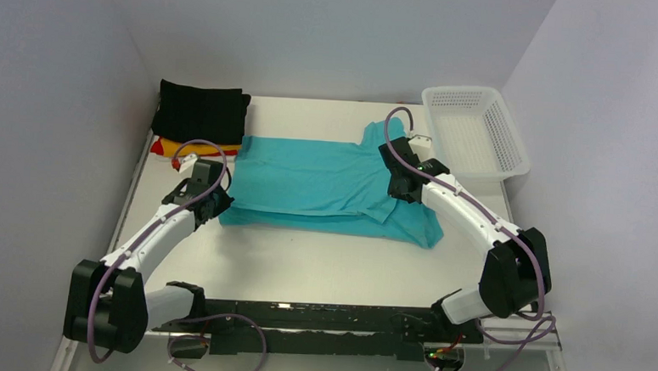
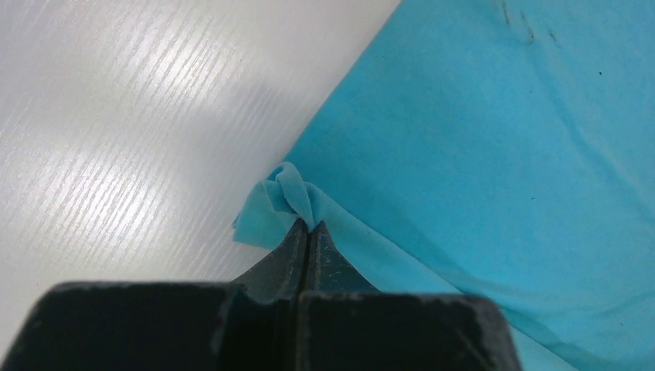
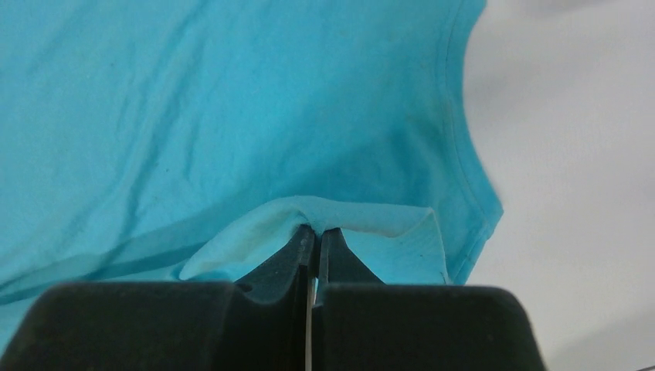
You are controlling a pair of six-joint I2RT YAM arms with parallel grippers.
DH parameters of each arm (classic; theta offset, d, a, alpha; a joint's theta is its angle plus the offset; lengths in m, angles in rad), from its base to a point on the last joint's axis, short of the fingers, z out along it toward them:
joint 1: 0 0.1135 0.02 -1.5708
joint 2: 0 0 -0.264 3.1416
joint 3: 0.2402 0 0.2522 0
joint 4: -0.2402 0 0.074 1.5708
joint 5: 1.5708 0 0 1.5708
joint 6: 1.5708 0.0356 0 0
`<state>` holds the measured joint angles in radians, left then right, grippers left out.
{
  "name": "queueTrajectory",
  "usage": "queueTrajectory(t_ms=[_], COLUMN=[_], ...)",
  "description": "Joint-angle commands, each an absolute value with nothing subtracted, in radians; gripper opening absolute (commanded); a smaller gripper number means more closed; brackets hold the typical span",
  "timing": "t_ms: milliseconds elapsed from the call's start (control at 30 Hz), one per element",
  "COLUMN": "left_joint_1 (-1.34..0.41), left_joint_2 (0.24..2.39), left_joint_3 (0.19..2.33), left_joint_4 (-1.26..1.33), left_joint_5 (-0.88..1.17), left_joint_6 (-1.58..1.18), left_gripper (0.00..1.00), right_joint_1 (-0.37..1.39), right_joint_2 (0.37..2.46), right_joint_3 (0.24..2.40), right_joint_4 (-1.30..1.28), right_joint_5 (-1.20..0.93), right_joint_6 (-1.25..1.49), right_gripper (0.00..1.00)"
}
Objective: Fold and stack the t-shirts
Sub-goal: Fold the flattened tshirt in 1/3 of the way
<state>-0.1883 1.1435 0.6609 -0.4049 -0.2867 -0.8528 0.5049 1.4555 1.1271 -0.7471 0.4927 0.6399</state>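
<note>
A teal t-shirt (image 1: pixel 317 181) lies spread across the middle of the table, its near part folded over. My left gripper (image 1: pixel 216 203) is shut on the shirt's near left corner, where the cloth (image 2: pixel 290 193) bunches at the fingertips. My right gripper (image 1: pixel 399 192) is shut on a fold of the shirt's right side, beside a sleeve hem (image 3: pixel 456 139). A folded black shirt (image 1: pixel 202 111) sits on folded yellow-orange (image 1: pixel 193 149) and red (image 1: pixel 157 147) shirts at the far left.
A white mesh basket (image 1: pixel 475 129) stands at the far right corner. Bare white table (image 1: pixel 321 266) lies between the shirt and the arm bases. Grey walls close in the left, back and right.
</note>
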Motion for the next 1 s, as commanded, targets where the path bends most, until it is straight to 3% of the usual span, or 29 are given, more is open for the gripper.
queueTrajectory(t_ms=[0, 333, 500, 567, 633, 700, 767, 800, 833, 867, 967], left_joint_1=[-0.174, -0.163, -0.147, -0.141, -0.136, -0.134, -0.133, -0.133, -0.133, -0.133, -0.135], left_joint_2=[1.187, 1.308, 1.353, 1.363, 1.374, 1.381, 1.376, 1.367, 1.356, 1.340, 1.289], left_joint_3=[0.715, 0.770, 0.790, 0.798, 0.814, 0.839, 0.861, 0.868, 0.873, 0.873, 0.854], left_joint_4=[-0.357, -0.345, -0.351, -0.348, -0.351, -0.368, -0.384, -0.392, -0.399, -0.405, -0.395], left_joint_5=[-0.302, -0.288, -0.296, -0.296, -0.296, -0.295, -0.297, -0.296, -0.290, -0.280, -0.219], left_joint_6=[-0.818, -0.814, -0.818, -0.813, -0.801, -0.792, -0.785, -0.780, -0.775, -0.770, -0.753], left_gripper=[0.00, 0.00, 0.05, 0.12, 0.30, 0.50, 0.65, 0.75, 0.88, 0.98, 0.99], right_joint_1=[0.482, 0.423, 0.377, 0.373, 0.371, 0.370, 0.369, 0.370, 0.370, 0.370, 0.371], right_joint_2=[1.477, 1.574, 1.697, 1.754, 1.812, 1.858, 1.865, 1.856, 1.839, 1.814, 1.702], right_joint_3=[1.180, 1.179, 1.244, 1.281, 1.341, 1.394, 1.414, 1.409, 1.398, 1.381, 1.276], right_joint_4=[-0.681, -0.457, -0.403, -0.380, -0.405, -0.435, -0.441, -0.442, -0.443, -0.442, -0.397], right_joint_5=[0.500, 0.403, 0.278, 0.263, 0.284, 0.319, 0.354, 0.376, 0.386, 0.386, 0.311], right_joint_6=[0.572, 0.283, 0.178, 0.140, 0.134, 0.147, 0.172, 0.198, 0.222, 0.246, 0.297], right_gripper=[0.00, 0.00, 0.01, 0.02, 0.05, 0.13, 0.35, 0.56, 0.92, 0.99, 1.00])
